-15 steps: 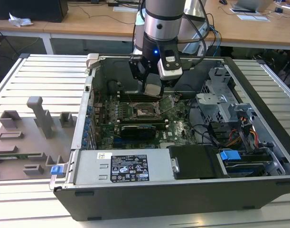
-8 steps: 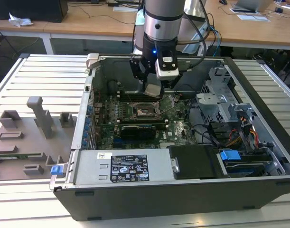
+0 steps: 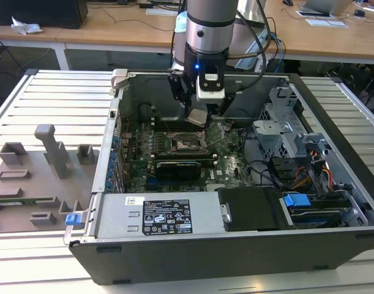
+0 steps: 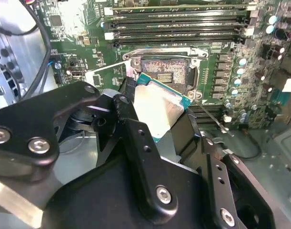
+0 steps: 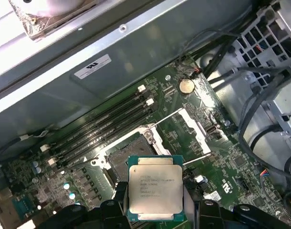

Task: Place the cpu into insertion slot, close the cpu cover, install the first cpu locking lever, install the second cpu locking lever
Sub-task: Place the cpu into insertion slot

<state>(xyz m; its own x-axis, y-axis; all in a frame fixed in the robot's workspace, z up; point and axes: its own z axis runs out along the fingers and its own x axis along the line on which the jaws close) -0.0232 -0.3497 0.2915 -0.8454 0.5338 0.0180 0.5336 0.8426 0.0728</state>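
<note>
while the arm (image 3: 209,24) hangs down into the open computer case (image 3: 193,254) on the slatted desk (image 3: 58,98), the pincer (image 3: 199,115) is clenched on the cpu (image 3: 198,119), gripping it by two opposite edges. in the first wrist view the cpu (image 5: 155,183) shows its silvery top almost face-on, with black fingers (image 5: 117,202) pressed against both sides and one edge of the chip just above the picture's lower border. the chip hangs in the air above the motherboard (image 3: 229,165), clear of it and near the insertion slot (image 3: 185,144) — not seated in it.

in the first wrist view the held chip hides part of the insertion slot (image 5: 124,155), so only some of its black frame and dark inside can be seen. in the second wrist view the insertion slot (image 4: 164,71) lies bare, its pale pin field uncovered, while the cpu (image 4: 159,112) is seen at a slant in front of it and the black links of the pincer (image 4: 159,125) hide much of the board nearer the camera.

the cpu cover (image 5: 195,131) is swung open beside the slot, with green board showing through its window. a thin wire locking lever (image 4: 209,116) stands loose next to the slot; which of the two it is cannot be told. long memory slots (image 4: 178,26) run along the slot's other side. at the exterior view's left a grey fixture tray (image 3: 33,184) rests on the desk, well apart from the pincer.
</note>
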